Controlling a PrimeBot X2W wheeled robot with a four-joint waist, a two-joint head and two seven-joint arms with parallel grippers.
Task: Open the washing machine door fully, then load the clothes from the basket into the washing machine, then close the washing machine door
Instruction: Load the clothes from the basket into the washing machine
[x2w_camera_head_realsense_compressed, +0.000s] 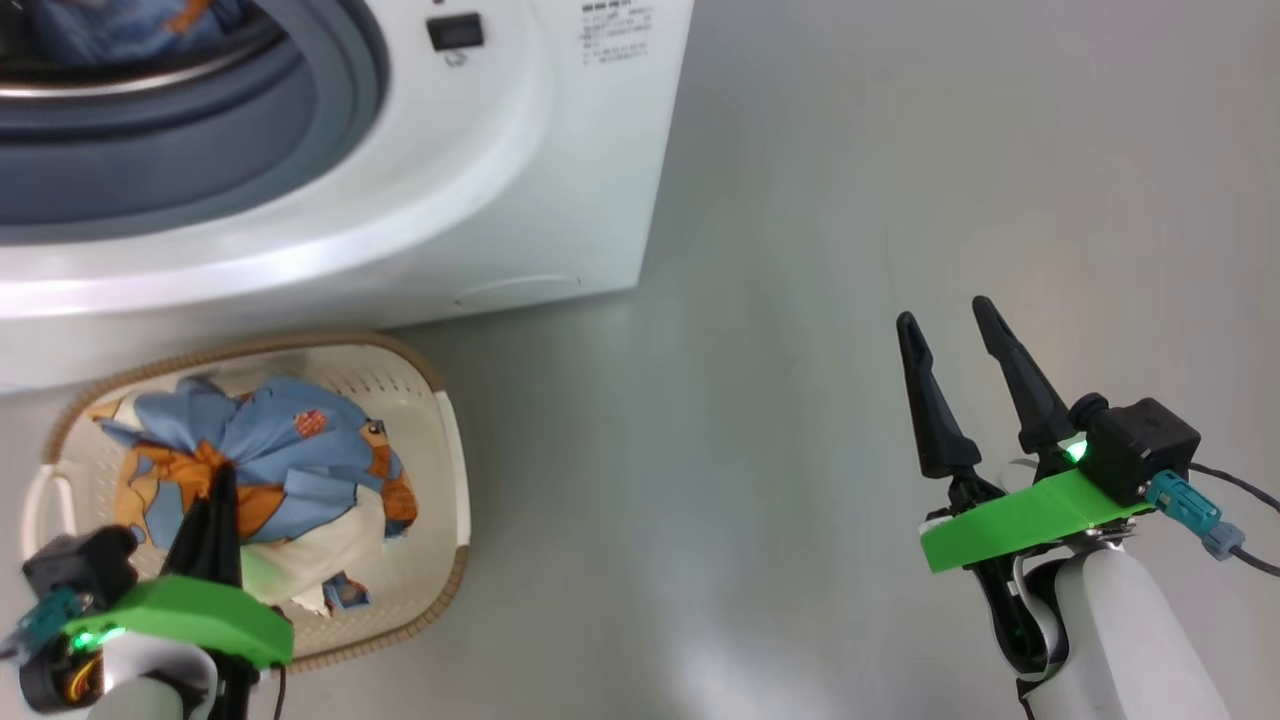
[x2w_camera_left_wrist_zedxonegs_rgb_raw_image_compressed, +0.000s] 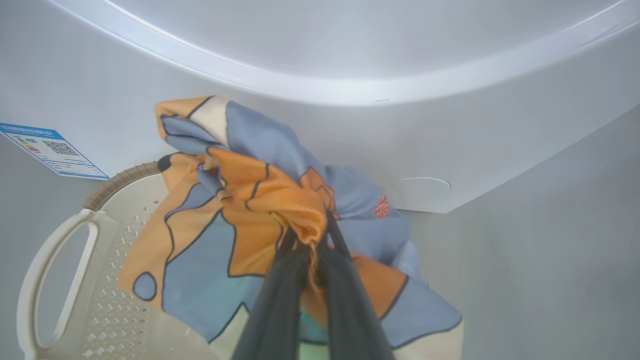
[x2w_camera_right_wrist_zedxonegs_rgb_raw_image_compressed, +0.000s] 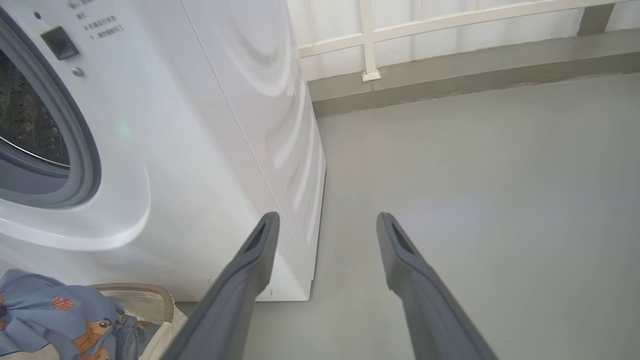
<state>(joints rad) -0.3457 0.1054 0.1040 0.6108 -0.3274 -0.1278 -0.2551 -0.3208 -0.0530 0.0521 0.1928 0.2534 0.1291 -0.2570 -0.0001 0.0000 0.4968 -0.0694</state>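
Your left gripper (x2w_camera_head_realsense_compressed: 222, 478) is over the basket (x2w_camera_head_realsense_compressed: 452, 470), which stands on the floor (x2w_camera_head_realsense_compressed: 800, 300) just in front of the washing machine (x2w_camera_head_realsense_compressed: 480, 200). The head view puts its jaws down among the clothes (x2w_camera_head_realsense_compressed: 280, 440) in the basket. The left wrist view gives you the grip itself: the left gripper (x2w_camera_left_wrist_zedxonegs_rgb_raw_image_compressed: 310, 235) has its jaws pressed together on an orange fold of the clothes (x2w_camera_left_wrist_zedxonegs_rgb_raw_image_compressed: 240, 190), with the fabric gathered up to them beside the basket's handle (x2w_camera_left_wrist_zedxonegs_rgb_raw_image_compressed: 35, 285). That view also gives you the blue label (x2w_camera_left_wrist_zedxonegs_rgb_raw_image_compressed: 52, 150) and the round flap (x2w_camera_left_wrist_zedxonegs_rgb_raw_image_compressed: 420, 192) low on the machine.

In the head view a blue and orange piece (x2w_camera_head_realsense_compressed: 110, 25) already lies inside the drum (x2w_camera_head_realsense_compressed: 100, 85). Your right gripper (x2w_camera_head_realsense_compressed: 945, 315) stands well apart to the right over bare floor, jaws wide and holding nothing. Its wrist view looks between those jaws at the machine's corner and shows you the perforated drum (x2w_camera_right_wrist_zedxonegs_rgb_raw_image_compressed: 25, 125).
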